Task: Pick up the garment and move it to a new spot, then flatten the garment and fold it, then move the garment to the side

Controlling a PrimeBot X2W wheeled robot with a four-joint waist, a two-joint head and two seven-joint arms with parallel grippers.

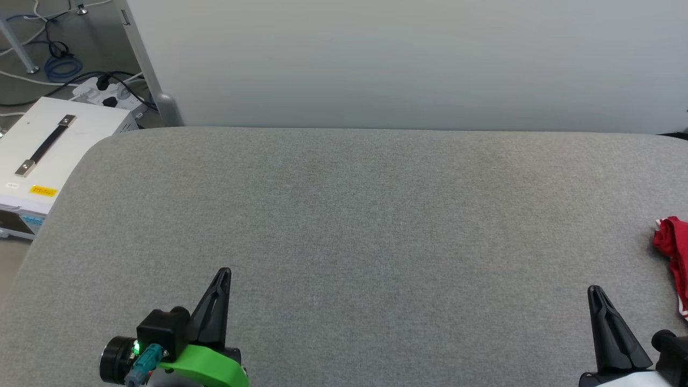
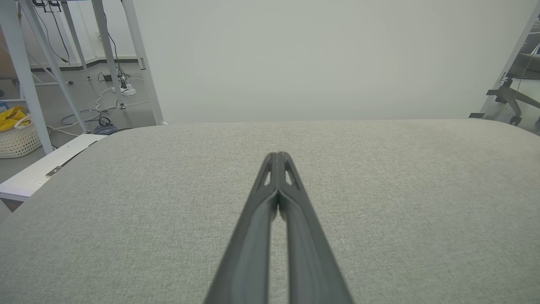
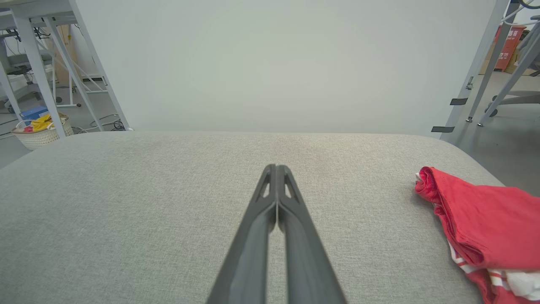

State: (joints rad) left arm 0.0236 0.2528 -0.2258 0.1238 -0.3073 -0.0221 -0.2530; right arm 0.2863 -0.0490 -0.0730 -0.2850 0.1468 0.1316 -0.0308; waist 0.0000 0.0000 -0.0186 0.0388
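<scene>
The garment (image 1: 674,252) is a red bundle with a bit of white striped trim, lying at the far right edge of the grey padded table (image 1: 344,226). The right wrist view shows the garment (image 3: 485,223) folded over on itself at the lower right. My right gripper (image 1: 594,292) stands shut and empty near the front edge, a short way left of the garment and apart from it; its fingers meet at the tip of the right gripper (image 3: 276,167). My left gripper (image 1: 224,272) is shut and empty at the front left, also seen as the left gripper (image 2: 277,155) over bare fabric.
A pale upright panel (image 1: 408,64) runs along the table's far edge. Off the left side stand a white case with a black handle (image 1: 48,145), a power strip and cables (image 1: 102,88) on the floor. Metal table legs (image 3: 485,67) and a woven basket (image 3: 40,133) show beyond.
</scene>
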